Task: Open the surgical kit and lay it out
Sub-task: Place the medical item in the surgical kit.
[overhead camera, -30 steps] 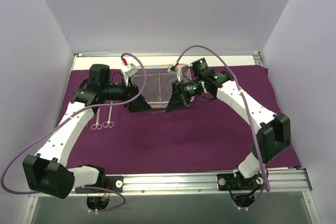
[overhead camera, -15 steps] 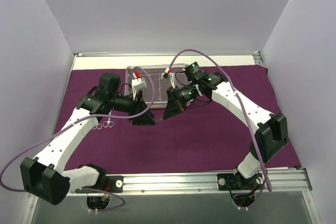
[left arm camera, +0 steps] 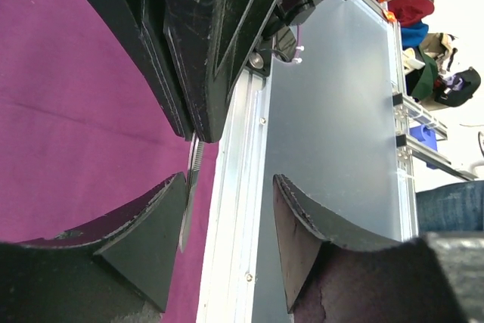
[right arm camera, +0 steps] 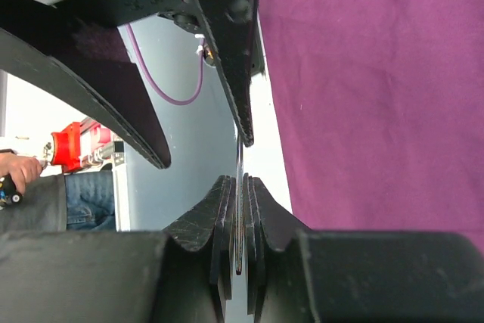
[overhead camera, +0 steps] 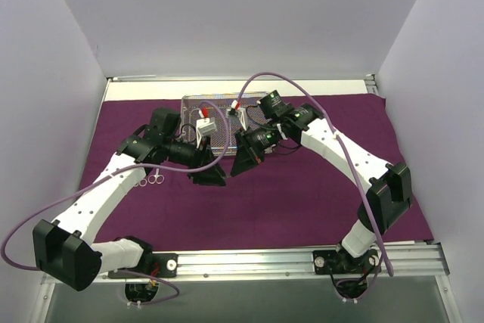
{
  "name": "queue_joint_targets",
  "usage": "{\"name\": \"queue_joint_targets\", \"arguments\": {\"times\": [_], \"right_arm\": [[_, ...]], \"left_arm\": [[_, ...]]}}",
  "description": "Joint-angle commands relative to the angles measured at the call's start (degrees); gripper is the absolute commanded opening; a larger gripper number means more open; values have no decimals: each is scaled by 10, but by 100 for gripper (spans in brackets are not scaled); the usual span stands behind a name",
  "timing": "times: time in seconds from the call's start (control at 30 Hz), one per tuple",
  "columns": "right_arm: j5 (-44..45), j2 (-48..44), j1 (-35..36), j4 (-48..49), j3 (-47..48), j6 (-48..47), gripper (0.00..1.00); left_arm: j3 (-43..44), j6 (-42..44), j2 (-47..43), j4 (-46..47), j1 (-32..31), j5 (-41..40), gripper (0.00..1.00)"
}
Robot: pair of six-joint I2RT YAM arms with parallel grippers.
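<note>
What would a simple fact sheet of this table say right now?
Cloth: dark purple wrap, spread flat over the table
Tray: wire-mesh tray, far middle of the cloth
Laid out: ring-handled instruments on the cloth at left, partly hidden by the left arm
Right gripper: shut on a slim metal instrument
Left gripper: jaws apart, that same instrument between them, close to one finger
Arms: meeting above the middle of the cloth

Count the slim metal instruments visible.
3. Two ring-handled instruments lie side by side on the dark purple cloth; one slim metal piece is pinched in the right gripper. The silver wire-mesh tray may hide more.
</note>
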Motion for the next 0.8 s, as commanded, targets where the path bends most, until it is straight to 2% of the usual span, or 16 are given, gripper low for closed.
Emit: {"name": "queue_joint_targets", "arguments": {"times": [0.0,0.03,0.07,0.1,0.17,0.23,0.27,0.3,0.37,0.4,0.5,0.53,0.63,0.7,0.73,0.77], "right_arm": [[-18,-9,5,0,24,-3,0],[-18,-9,5,-1,21,-1,0],[-18,-9,7,0,18,-1,0],[-18,-10,10,0,17,-2,0],[-19,-10,10,1,11,-2,0],[-16,-12,11,1,11,-1,0],[-14,-12,11,1,12,-2,0],[-13,-10,11,1,16,-2,0],[-14,-5,11,-1,28,-4,0],[-16,0,12,0,32,-4,0],[-18,9,11,0,46,-3,0],[-18,11,11,1,48,-3,0],[-18,18,11,3,53,0,0],[7,21,9,3,61,7,23],[31,22,6,3,68,10,44],[48,24,3,4,72,14,50]], "left_arm": [[16,15,7,-14,-7,10,58],[16,15,10,-14,-6,6,60],[16,16,10,-14,-6,5,70],[15,12,10,-8,-6,4,73],[16,10,9,-7,-5,-3,78],[20,21,13,-16,-6,-4,75],[21,22,15,-17,-6,-3,72],[22,22,18,-17,-5,-2,64],[25,22,30,-20,-5,6,55],[27,25,35,-22,-6,8,47],[35,30,46,-29,-6,11,31],[38,31,50,-31,-5,7,4],[49,36,52,-43,-4,-20,2],[52,32,47,-47,-2,-79,2],[52,28,38,-46,5,-104,2],[49,18,32,-42,12,-138,2]]}}
